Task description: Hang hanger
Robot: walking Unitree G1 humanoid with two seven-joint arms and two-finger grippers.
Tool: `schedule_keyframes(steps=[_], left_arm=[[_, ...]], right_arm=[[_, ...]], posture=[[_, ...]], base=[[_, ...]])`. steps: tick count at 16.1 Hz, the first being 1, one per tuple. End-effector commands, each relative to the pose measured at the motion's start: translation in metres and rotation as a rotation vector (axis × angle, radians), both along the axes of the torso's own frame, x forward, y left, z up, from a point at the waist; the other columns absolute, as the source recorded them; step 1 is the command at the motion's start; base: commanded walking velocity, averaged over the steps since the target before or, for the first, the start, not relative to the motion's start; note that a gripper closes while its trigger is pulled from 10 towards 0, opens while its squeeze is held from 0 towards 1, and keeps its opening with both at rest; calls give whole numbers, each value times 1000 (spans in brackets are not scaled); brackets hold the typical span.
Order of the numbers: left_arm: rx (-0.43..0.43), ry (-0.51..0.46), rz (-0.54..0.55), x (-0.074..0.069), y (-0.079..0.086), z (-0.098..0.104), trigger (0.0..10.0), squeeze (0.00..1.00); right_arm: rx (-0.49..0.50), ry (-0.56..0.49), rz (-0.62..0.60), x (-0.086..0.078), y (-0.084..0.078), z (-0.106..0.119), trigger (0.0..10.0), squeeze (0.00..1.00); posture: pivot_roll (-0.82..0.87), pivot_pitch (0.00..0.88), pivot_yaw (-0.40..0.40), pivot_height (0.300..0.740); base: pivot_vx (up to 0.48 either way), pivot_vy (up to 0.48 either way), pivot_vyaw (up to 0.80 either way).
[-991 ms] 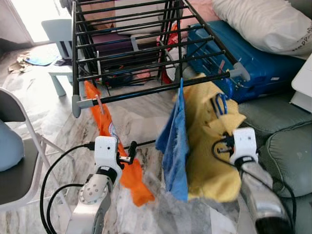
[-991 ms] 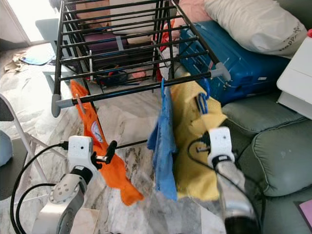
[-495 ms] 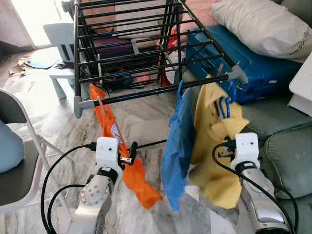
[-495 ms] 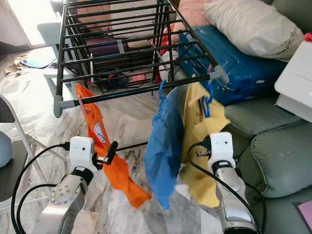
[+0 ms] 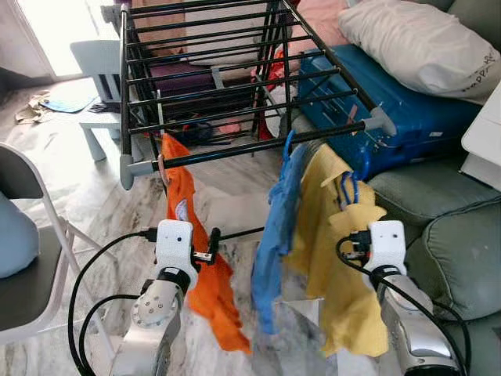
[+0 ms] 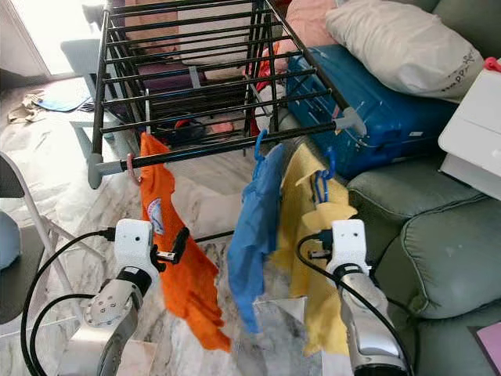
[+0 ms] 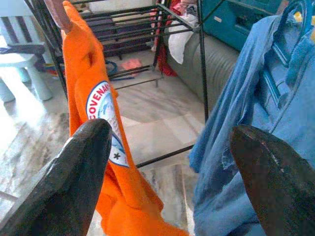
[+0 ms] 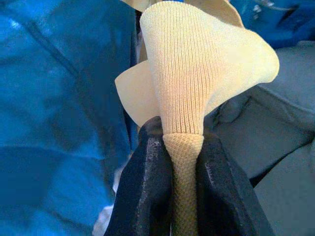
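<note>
Hanger: the blue hanger (image 5: 351, 174) sticks up out of the yellow shirt (image 5: 338, 266); its hook is just under the front bar of the drying rack (image 5: 235, 149); I cannot tell if the hook is on the bar
Yellow shirt: it hangs down beside the blue shirt (image 5: 275, 235); a fold of its cloth is pinched in the right gripper (image 8: 182, 147)
Right gripper: its two black fingers (image 8: 145, 196) are squeezed tight on the yellow cloth
Blue shirt: it hangs from the same front bar on its own blue hook, between the yellow shirt and the orange shirt (image 5: 200, 266)
Orange shirt: it hangs from the bar near the left end; it has a round badge on it
Left gripper: the left gripper (image 7: 170, 162) is low down by the orange shirt; its fingers (image 7: 74, 172) are spread wide and hold nothing
Rack: more clothes lie under the black bars
Behind the rack: a blue suitcase (image 5: 407, 102) with a big white pillow (image 5: 423, 39) on top; the suitcase is shut
Right side: a grey-green sofa (image 5: 454, 227)
Left side: a grey folding chair (image 5: 27, 258) on the marble floor (image 5: 94, 196)
</note>
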State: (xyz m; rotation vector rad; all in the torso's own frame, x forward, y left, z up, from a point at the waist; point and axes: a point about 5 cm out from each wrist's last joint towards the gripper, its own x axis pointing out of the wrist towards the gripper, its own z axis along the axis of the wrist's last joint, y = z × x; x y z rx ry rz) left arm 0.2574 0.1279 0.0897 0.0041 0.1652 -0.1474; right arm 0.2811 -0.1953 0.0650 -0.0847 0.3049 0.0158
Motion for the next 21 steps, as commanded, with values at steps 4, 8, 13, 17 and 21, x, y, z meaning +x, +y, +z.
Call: schedule_keyframes(steps=[4, 8, 13, 17, 21], left_arm=[[10, -8, 7, 4, -3, 2, 10000, 0], [6, -13, 12, 7, -4, 4, 10000, 0], [7, -12, 48, 5, 1, 4, 10000, 0], [7, -2, 47, 4, -1, 2, 10000, 0], [1, 3, 45, 3, -3, 2, 10000, 0]], right_arm=[[6, -88, 11, 13, 12, 19, 10000, 0], [-19, -92, 9, 17, 12, 24, 10000, 0], [17, -87, 49, 15, 18, 26, 10000, 0], [103, -89, 58, 15, 23, 28, 10000, 0], [121, -64, 59, 11, 22, 28, 10000, 0]], posture=[[-100, 0, 36, 740], [-106, 0, 30, 740], [-95, 0, 16, 740], [-106, 0, 18, 740], [-109, 7, 15, 740]], base=[[-61, 0, 0], [-252, 0, 0], [-269, 0, 0], [-273, 0, 0], [-273, 0, 0]])
